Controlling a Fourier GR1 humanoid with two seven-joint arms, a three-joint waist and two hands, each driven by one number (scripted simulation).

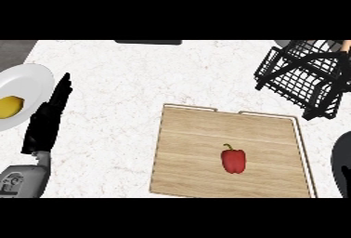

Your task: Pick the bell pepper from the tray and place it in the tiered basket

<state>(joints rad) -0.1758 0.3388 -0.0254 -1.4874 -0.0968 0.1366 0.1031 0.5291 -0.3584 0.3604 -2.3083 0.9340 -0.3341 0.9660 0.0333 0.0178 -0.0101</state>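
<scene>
Left hand (48, 116) at 9 o'clock, fingers straight, holding nothing. Right hand (341, 160) barely visible at 4 o'clock, fingers unclear. One red bell pepper (233, 159) on one wooden tray (185, 139), centre-right. One black tiered basket (305, 76) at 2 o'clock. One white plate (27, 81) with one yellow fruit (9, 106) at 9 o'clock.

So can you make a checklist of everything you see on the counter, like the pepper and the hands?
Surface: white speckled counter, wooden tray on it.
Job's things: red bell pepper lying on the tray; black wire tiered basket at the far right, nothing seen in it.
Clutter: white plate at left with a yellow fruit.
Hands: left hand open, resting at left; right hand barely visible, fingers unclear.
Cables: nothing seen.
Surroundings: dark object at the far edge.
</scene>
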